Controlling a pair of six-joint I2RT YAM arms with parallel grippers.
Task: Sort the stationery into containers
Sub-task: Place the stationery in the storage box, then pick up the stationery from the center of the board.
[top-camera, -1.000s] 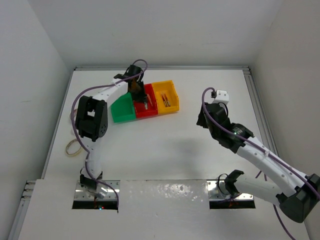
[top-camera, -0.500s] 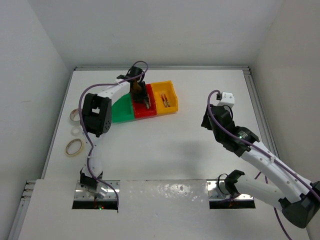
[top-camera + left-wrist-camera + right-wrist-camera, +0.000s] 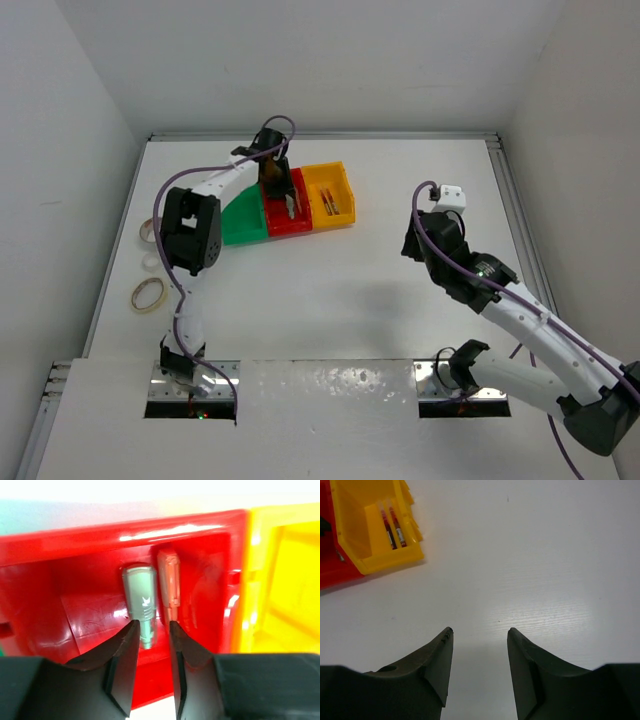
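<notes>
The three joined containers stand at the back: green (image 3: 243, 220), red (image 3: 297, 222) and yellow (image 3: 335, 178). My left gripper (image 3: 289, 204) hangs over the red bin. In the left wrist view, my left gripper (image 3: 150, 625) is open, its tips just above the red bin (image 3: 85, 605). A bluish-grey stubby stick (image 3: 140, 597) and an orange stick (image 3: 169, 580) lie inside, the grey stick's near end between my tips, untouched. My right gripper (image 3: 408, 243) (image 3: 479, 632) is open and empty over bare table. Two red-orange pens (image 3: 393, 526) lie in the yellow bin (image 3: 390, 560).
Two tape roll rings (image 3: 148, 231) (image 3: 148, 294) and a small white ring (image 3: 150, 262) lie near the table's left edge. White walls close the table on three sides, and a raised rail (image 3: 515, 210) runs along the right edge.
My left arm's elbow swung back toward the bins, uncovering the rings at the left edge. My right arm drew back a little to the right. Both grippers keep their places.
</notes>
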